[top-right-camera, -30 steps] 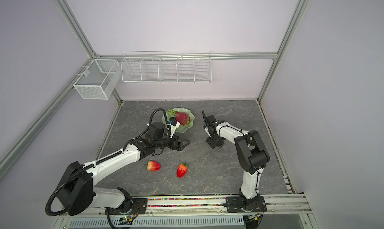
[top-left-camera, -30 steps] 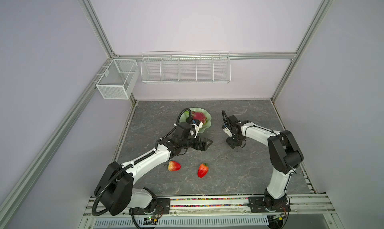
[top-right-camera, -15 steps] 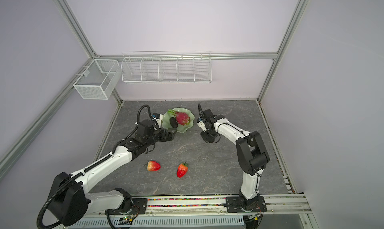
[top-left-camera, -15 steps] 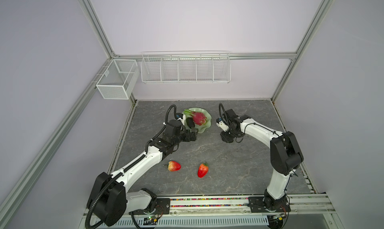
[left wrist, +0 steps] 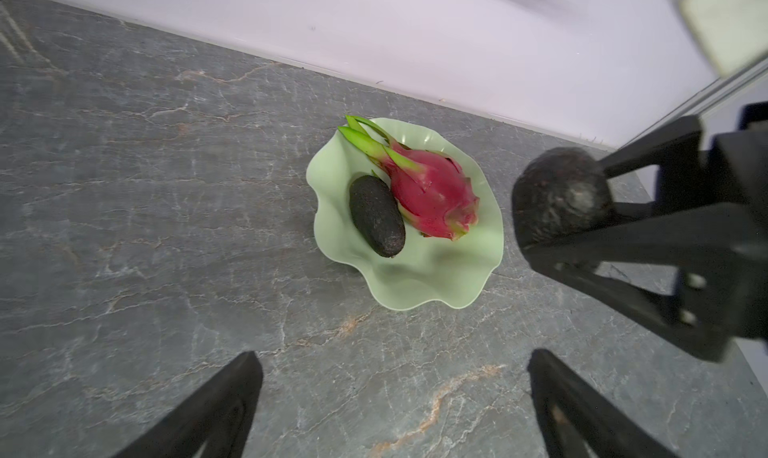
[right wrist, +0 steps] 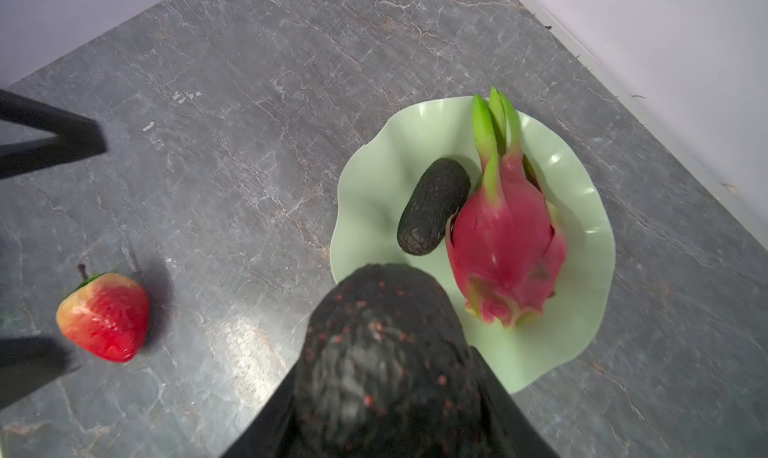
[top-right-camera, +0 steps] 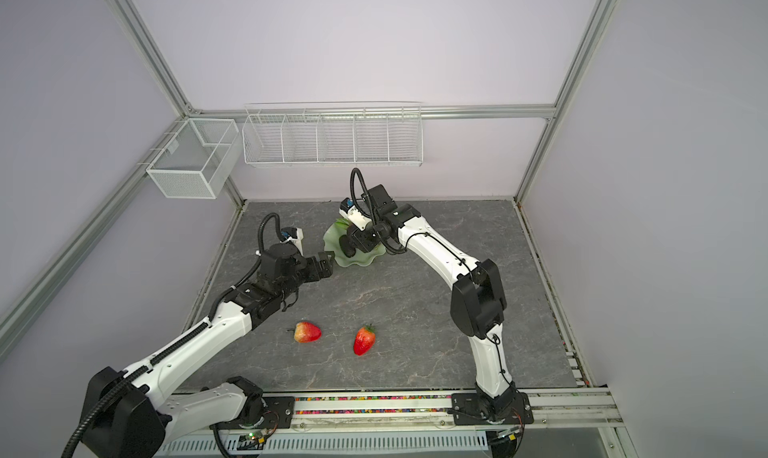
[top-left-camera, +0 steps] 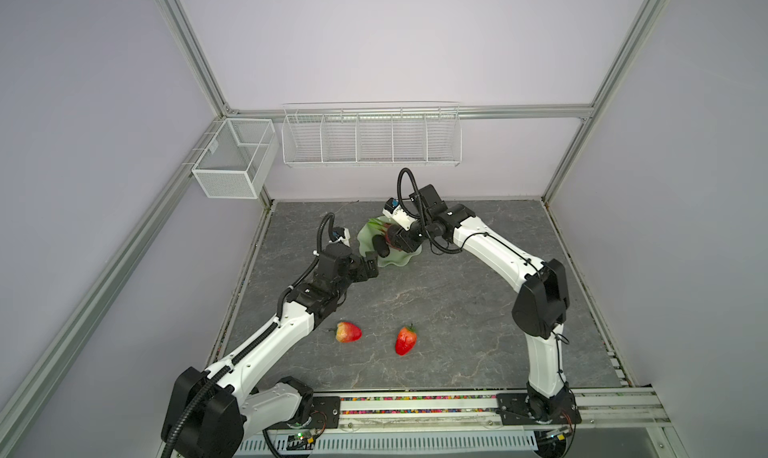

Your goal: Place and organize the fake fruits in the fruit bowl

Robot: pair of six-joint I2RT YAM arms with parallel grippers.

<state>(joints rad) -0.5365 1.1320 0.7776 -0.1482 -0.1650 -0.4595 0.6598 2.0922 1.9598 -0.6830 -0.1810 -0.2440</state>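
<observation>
One bowl point(right wrist: 374, 177) holds one dragon fruit point(right wrist: 505, 244) and one avocado point(right wrist: 434, 206); right gripper point(left wrist: 565, 209), clamped on the second avocado point(right wrist: 374, 352), hangs over its rim; left gripper point(left wrist: 395, 358) gapes beside it; two strawberries point(top-left-camera: 348, 331) point(top-left-camera: 405, 339) lie on the table point(top-left-camera: 457, 310)

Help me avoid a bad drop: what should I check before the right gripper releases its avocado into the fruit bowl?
1. Right gripper shut on held avocado: ok.
2. Held avocado fully above the fruit bowl: cannot tell.
3. Bare fruit bowl space beside dragon fruit and resting avocado: ok.
4. Left gripper open, apart from fruit bowl: ok.
5. Both strawberries in fruit bowl: not ok, on the table.
</observation>
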